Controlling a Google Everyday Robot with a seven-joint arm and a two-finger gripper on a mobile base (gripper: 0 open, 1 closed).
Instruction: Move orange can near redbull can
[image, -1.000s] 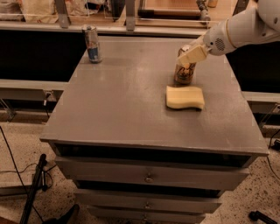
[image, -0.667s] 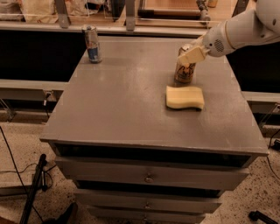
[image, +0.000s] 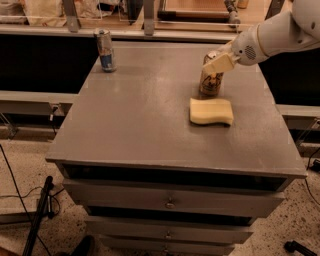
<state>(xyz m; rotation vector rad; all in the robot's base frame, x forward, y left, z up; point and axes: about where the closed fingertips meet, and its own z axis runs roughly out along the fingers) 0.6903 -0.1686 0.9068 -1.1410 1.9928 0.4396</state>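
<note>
You have a pale yellow, wavy-edged foam sponge (image: 211, 111) lying flat on the right half of the grey metal table top (image: 140, 120). Below the top you see stacked grey drawers (image: 125, 195) with small round knobs (image: 170, 204). At your lower left, a black pole (image: 36, 215) leans over the speckled floor (image: 67, 222). The gripper (image: 218, 62) hangs just beyond the sponge.
</note>
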